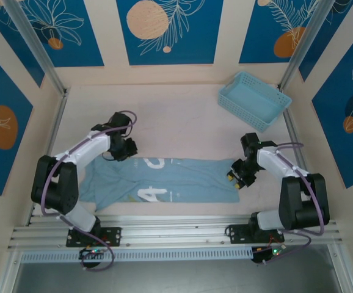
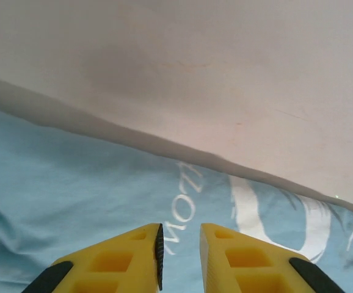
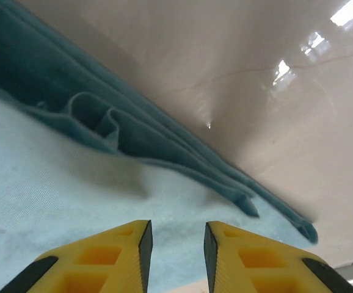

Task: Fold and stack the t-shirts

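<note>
Top view: t-shirt [image 1: 164,180] is lying as a long folded band across the near part of the table [image 1: 164,116], lettering facing up. The basket [image 1: 254,97] is sitting well apart, far right. Left gripper [image 1: 127,148] is hovering at the band's far edge, and right gripper [image 1: 236,174] is at its right end.

Left wrist: jaws are standing narrowly apart and gripping nothing, with the lettering just beyond them.

Right wrist: jaws are narrowly parted and empty over the stacked cloth edges [image 3: 164,152].

Judgement: the fabric is looking light, limp and prone to slipping. Pinch through all layers at the end corners.
</note>
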Available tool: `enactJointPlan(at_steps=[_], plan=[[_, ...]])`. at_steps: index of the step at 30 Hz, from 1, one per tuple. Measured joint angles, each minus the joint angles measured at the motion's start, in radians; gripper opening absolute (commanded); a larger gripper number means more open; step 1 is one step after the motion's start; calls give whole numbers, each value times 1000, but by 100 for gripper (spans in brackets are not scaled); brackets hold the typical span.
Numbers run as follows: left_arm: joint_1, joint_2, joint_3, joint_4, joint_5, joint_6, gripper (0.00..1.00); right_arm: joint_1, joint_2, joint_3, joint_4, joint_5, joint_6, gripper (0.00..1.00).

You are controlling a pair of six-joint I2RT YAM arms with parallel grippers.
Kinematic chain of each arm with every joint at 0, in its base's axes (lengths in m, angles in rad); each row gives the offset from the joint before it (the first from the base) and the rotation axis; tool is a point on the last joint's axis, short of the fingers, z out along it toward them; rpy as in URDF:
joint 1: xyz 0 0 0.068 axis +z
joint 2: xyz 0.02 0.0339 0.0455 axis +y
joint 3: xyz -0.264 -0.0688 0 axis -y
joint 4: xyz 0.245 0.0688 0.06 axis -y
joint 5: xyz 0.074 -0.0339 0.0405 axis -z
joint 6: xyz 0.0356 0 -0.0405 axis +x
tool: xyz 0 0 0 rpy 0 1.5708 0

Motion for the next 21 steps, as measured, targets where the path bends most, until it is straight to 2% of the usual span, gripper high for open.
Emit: enactJointPlan(at_steps=[2, 5, 11, 16, 21], plan=[[-13, 13, 2, 2, 6, -3, 22, 0, 23, -5, 25, 2, -2, 17], [-18, 18, 2, -4, 5, -3, 21, 0, 59, -2, 35, 11, -2, 0], [8, 18, 5, -60, -29, -2, 20, -5, 85, 34, -30, 40, 5, 0], [66, 21, 19, -97, -52, 2, 22, -5, 25, 99, -35, 79, -5, 16], [98, 78, 71, -105, -63, 9, 21, -31, 58, 161, 66, 85, -83, 22]])
